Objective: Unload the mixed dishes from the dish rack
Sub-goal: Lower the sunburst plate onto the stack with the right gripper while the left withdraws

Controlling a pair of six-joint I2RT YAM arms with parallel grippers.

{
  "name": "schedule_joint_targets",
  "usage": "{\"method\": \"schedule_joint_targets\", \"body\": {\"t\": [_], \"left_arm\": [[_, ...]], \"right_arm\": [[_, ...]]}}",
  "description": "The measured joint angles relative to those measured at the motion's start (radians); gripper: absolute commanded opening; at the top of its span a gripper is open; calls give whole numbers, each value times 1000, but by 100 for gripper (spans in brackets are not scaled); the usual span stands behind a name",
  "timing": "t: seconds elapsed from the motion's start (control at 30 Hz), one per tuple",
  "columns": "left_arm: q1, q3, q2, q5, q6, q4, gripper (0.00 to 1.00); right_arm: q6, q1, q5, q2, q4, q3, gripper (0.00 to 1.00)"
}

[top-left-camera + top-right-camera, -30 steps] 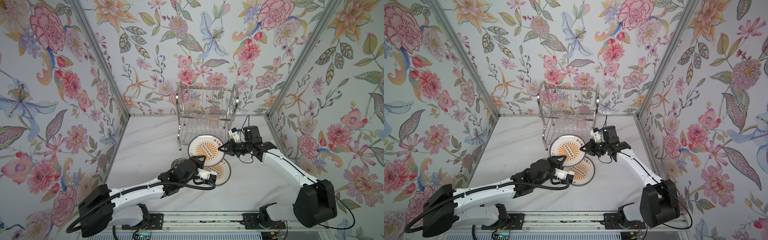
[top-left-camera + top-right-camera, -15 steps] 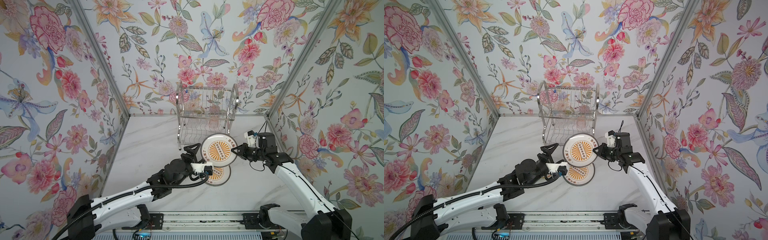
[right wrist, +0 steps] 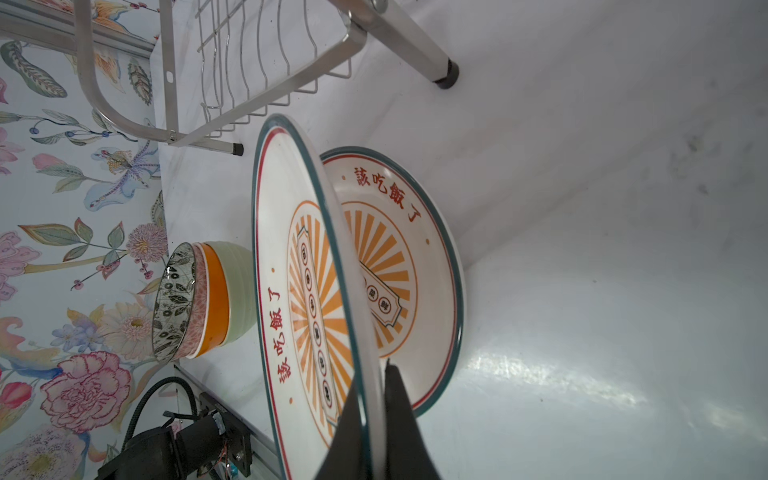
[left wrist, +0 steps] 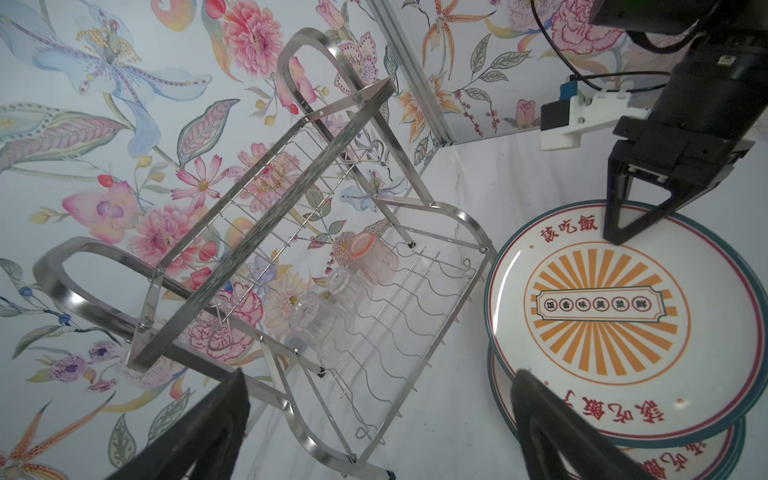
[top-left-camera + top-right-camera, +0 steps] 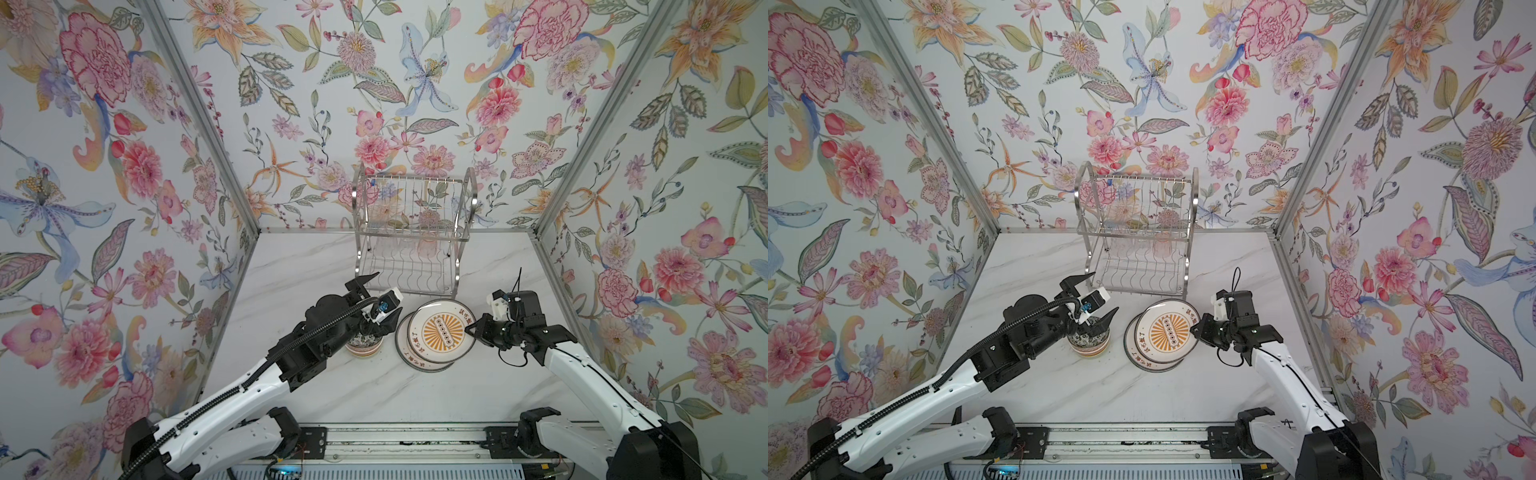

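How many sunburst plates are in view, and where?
2. One sunburst plate is gripped at its rim by the right end effector, tilted over the second plate, which lies flat on the table before the dish rack. None shows in the rack.

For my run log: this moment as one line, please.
left claw: open | right claw: shut on upper plate | cups: in rack

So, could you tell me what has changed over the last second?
The right gripper, shut on a plate, lowered it from in front of the rack over the second plate. The left gripper opened above the bowls. The rack, cups and second plate stayed put.
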Motion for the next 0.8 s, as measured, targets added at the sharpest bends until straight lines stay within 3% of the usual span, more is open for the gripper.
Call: {"method": "schedule_joint_targets", "body": {"t": [0.17, 0.47, 0.8], "left_arm": [[38, 27, 27, 59, -108, -83, 99], [108, 36, 71, 52, -242, -142, 99], [198, 99, 171, -19, -332, -147, 97]], "right_arm": [[21, 3, -1, 29, 72, -37, 0], [44, 8, -26, 112, 171, -77, 0], [52, 9, -55, 160, 235, -101, 13]]}}
